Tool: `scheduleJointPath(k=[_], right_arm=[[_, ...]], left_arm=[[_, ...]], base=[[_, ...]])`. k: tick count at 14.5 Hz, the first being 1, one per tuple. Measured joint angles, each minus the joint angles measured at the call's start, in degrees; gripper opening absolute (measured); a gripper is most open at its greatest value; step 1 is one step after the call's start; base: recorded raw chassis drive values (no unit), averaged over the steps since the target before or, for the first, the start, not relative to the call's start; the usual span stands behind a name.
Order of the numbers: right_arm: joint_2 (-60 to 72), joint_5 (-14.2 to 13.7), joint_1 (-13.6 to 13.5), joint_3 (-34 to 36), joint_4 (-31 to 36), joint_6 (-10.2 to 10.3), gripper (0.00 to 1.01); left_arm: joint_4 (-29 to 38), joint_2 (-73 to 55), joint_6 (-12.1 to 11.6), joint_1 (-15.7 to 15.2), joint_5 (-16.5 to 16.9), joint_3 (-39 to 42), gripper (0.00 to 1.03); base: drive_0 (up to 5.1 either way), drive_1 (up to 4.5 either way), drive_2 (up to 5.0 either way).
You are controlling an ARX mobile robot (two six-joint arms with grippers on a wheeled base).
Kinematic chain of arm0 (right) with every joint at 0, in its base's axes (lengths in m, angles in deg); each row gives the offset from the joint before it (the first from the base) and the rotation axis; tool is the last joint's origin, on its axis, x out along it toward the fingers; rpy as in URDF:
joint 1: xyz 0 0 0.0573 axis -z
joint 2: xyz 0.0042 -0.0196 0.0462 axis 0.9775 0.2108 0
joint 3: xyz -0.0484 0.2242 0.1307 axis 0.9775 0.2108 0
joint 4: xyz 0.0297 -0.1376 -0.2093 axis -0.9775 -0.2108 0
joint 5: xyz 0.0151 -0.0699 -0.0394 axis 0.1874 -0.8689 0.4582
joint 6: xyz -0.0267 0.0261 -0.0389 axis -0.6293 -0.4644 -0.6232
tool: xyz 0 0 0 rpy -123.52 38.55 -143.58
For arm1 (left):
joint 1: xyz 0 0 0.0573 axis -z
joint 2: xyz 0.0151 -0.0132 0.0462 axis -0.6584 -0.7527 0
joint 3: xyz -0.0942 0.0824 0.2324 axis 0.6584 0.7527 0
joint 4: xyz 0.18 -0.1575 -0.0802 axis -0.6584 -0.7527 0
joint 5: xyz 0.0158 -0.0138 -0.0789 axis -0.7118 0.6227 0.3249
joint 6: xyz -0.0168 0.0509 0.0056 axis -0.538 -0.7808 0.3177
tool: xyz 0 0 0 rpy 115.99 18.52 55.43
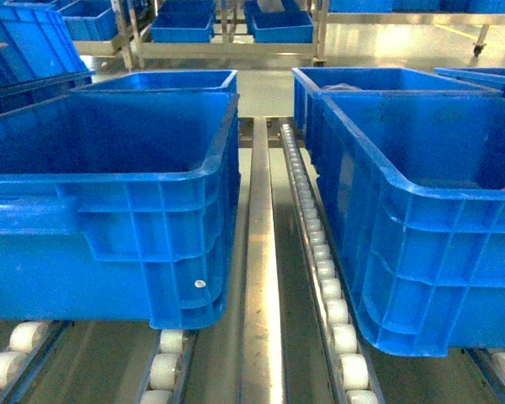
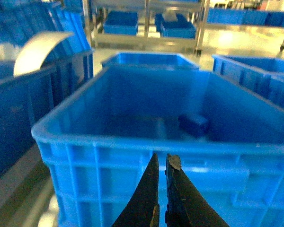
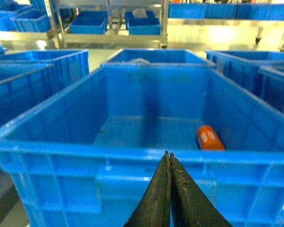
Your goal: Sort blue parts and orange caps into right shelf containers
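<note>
The wrist views look farther into the crates. From the head camera, two ribbed blue crates — left crate (image 1: 109, 202), right crate (image 1: 429, 227) — sit on white roller tracks (image 1: 320, 252), with neither gripper in sight. The left gripper (image 2: 161, 163) hangs before the left crate's rim, fingers nearly together, holding nothing; a dark blue part (image 2: 194, 124), somewhat blurred, lies inside. The right gripper (image 3: 169, 158) is pressed closed; a glossy orange cap (image 3: 209, 137) lies on that crate's floor.
</note>
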Motion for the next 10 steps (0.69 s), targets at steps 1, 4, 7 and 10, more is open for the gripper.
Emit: scheduleJointPath(k=[1, 4, 7, 10], right_arm=[[-1.90, 0.00, 0.00, 1.51, -3.10, -0.02, 0.03], [-12.09, 0.00, 0.00, 2.51, -10.16, 0.00, 0.02], [-20.79, 0.00, 0.00, 3.10, -17.99, -0.02, 0.02], [-28.92, 0.00, 0.00, 3.15, -25.59, -0.02, 0.02]], left_arm=[[-2.93, 2.67, -0.02, -0.02, 0.00, 1.49, 0.02], [-10.19, 12.98, -0.02, 0.00, 0.00, 2.25, 0.02], [-18.47, 22.16, 0.00, 0.00, 0.00, 3.04, 0.02], [-25.73, 29.92, 0.00, 0.00, 0.00, 3.06, 0.02]], base=[[0.0, 0.00, 0.0], [0.0, 0.00, 0.0], [0.0, 0.00, 0.0], [0.0, 0.00, 0.0]])
